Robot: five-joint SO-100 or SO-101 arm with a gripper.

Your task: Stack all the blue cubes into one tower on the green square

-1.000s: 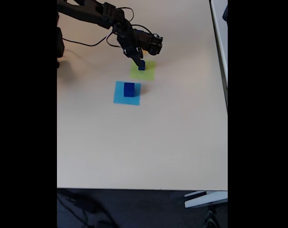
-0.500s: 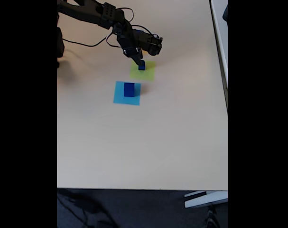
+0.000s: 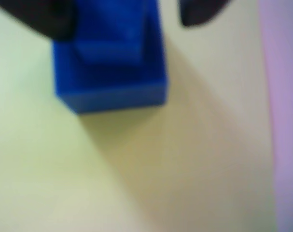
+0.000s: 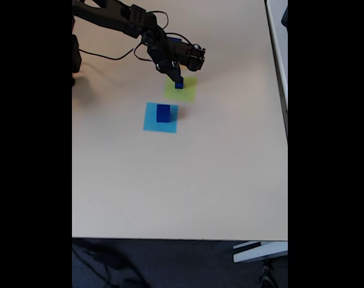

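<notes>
The desk is pale and bare, with dark floor below its near edge. In the fixed view, left to right, a light-blue square has one blue cube on it. The green square has a small cube under the black tool. In the blurry wrist view, two cubes sit stacked there, a little one on a bigger one. The tool's fingers sit either side of the little cube, but I cannot tell if they squeeze it.

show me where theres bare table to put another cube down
Free: the wide stretch of table below the light-blue square, and the strip right of the green square. Crowded: the top left, with the arm, cable and gripper.
</notes>
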